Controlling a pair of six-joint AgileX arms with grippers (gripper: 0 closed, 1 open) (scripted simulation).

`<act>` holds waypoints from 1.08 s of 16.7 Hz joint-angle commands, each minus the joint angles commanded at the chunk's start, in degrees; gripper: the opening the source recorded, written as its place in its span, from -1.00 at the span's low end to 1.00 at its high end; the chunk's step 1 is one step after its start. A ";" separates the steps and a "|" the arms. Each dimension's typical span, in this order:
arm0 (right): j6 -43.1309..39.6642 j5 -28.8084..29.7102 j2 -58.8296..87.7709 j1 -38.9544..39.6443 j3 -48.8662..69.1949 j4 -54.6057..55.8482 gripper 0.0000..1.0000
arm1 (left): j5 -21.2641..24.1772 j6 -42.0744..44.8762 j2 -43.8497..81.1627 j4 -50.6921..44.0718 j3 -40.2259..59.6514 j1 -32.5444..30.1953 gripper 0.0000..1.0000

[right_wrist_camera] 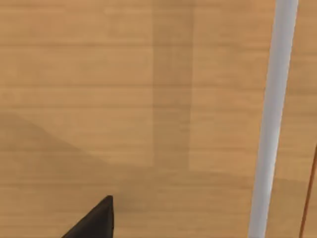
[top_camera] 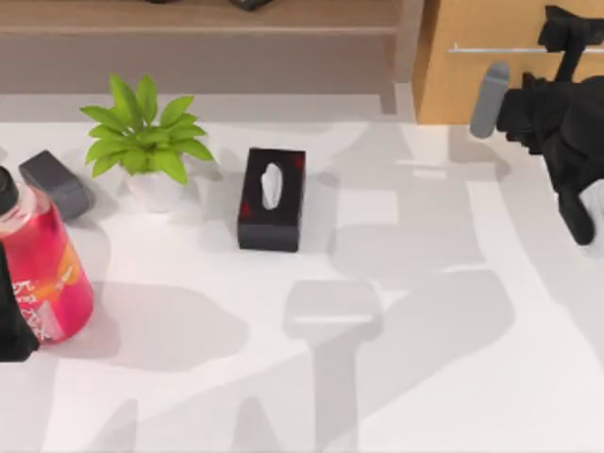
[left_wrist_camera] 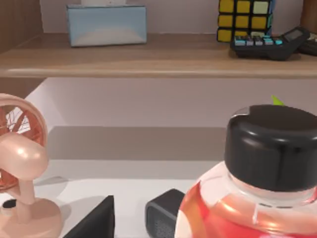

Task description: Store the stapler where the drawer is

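Observation:
The stapler (top_camera: pixel 57 182) is a small dark grey block lying on the table at the far left, behind the pink bottle (top_camera: pixel 42 264); in the left wrist view the stapler (left_wrist_camera: pixel 166 218) peeks out beside that bottle. The drawer (top_camera: pixel 491 85) is an orange-brown wooden front at the back right, with a thin silver handle (top_camera: pixel 495 49). My right gripper (top_camera: pixel 566 42) is up against that front at the handle's right end, and the right wrist view looks closely at the wood and the handle (right_wrist_camera: pixel 272 119). My left gripper (top_camera: pixel 11 330) sits at the left edge, next to the bottle.
A potted green plant (top_camera: pixel 146 142) and a black tissue box (top_camera: pixel 272 198) stand between the stapler and the drawer. Behind the table runs a wooden shelf (left_wrist_camera: pixel 148 62) holding a blue box, a colour cube and a calculator. A pink fan (left_wrist_camera: pixel 20 163) stands at far left.

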 joint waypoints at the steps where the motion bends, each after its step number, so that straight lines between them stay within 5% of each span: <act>1: 0.00 0.00 0.00 0.00 0.00 0.00 1.00 | 0.00 0.00 0.00 0.00 0.00 0.00 1.00; 14: 0.00 0.00 0.00 0.00 0.00 0.00 -0.96 | 0.00 0.00 0.00 0.00 0.00 0.00 1.00; 18: 0.00 0.00 0.00 0.00 0.00 0.00 -1.00 | 0.00 0.00 0.00 0.00 0.00 0.00 1.00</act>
